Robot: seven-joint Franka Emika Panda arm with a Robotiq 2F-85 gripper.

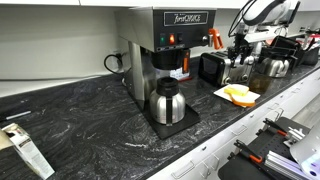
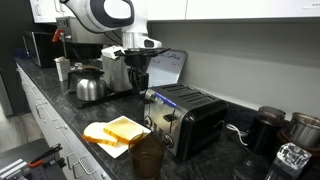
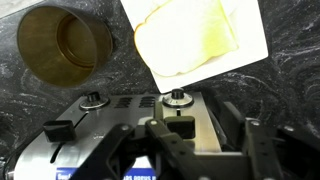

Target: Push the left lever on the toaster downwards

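Observation:
The toaster (image 2: 190,118) is a small black box with a shiny silver face (image 3: 120,130); it stands on the dark marble counter and also shows in an exterior view (image 1: 212,67). The wrist view shows two round knobs on that face, with one black lever (image 3: 57,128) and another lever (image 3: 178,127) under them. My gripper (image 3: 205,142) is open and empty. It hovers over the silver-faced end of the toaster, its fingers on either side of the lever beneath the knob (image 3: 177,97). I cannot tell whether it touches anything. In an exterior view the gripper (image 2: 139,76) hangs above the toaster's end.
A white plate (image 2: 100,140) with bread slices (image 2: 118,130) lies in front of the toaster, and a brown cup (image 2: 147,158) stands next to it. A tall coffee brewer (image 1: 165,60) holds a steel carafe (image 1: 166,102). Another carafe (image 2: 89,88) stands behind the gripper. The counter edge runs close by.

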